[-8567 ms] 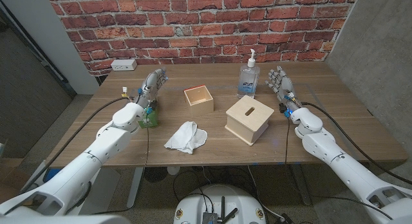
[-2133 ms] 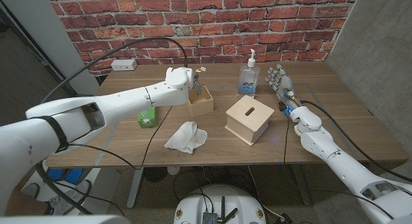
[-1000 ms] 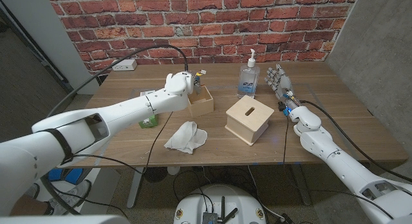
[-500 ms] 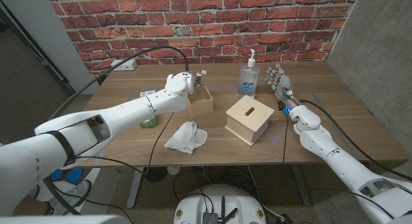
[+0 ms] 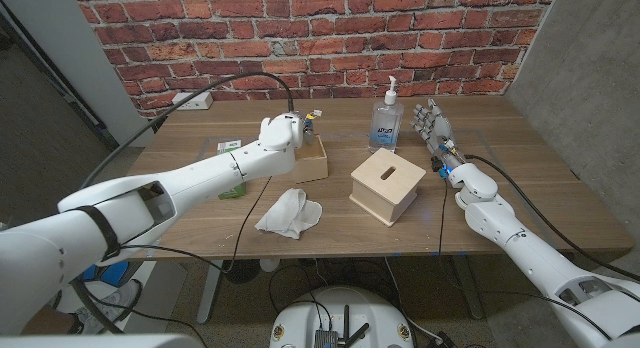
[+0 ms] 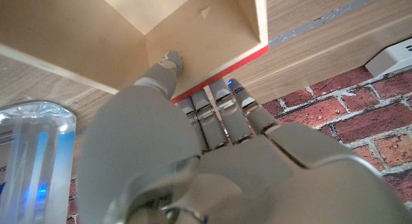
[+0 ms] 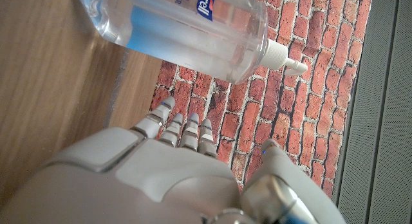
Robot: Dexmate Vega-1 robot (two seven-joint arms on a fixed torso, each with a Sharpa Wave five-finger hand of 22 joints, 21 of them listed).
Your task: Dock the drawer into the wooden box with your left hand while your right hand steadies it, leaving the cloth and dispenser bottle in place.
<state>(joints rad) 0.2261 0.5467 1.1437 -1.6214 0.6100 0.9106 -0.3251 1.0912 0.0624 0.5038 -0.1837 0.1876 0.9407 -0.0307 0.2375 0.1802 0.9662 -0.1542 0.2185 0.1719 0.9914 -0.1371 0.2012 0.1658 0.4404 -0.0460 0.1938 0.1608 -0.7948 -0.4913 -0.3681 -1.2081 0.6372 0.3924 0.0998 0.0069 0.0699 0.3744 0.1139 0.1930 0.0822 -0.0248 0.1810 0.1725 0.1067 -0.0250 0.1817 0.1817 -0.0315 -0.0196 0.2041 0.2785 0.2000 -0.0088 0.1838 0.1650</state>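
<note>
The drawer (image 5: 316,161), a small open wooden tray, sits on the table behind the cloth (image 5: 290,212). My left hand (image 5: 279,134) is at its far right corner. In the left wrist view the thumb (image 6: 166,63) is inside the drawer (image 6: 193,31) against its wall, and the fingers (image 6: 219,108) reach over the outside, so the hand pinches that wall. The wooden box (image 5: 385,185) with a slot in its lid stands right of the drawer. My right hand (image 5: 435,128) stands upright and open beside the dispenser bottle (image 5: 385,123), touching nothing.
A green object (image 5: 232,188) lies partly under my left arm. A white power strip (image 5: 193,101) sits at the table's back left. The bottle (image 7: 180,31) is close to my right hand (image 7: 161,172). The brick wall is right behind the table (image 5: 520,188).
My left arm swung from the table's left side over to the drawer and settled on its far wall. The right hand has barely moved.
</note>
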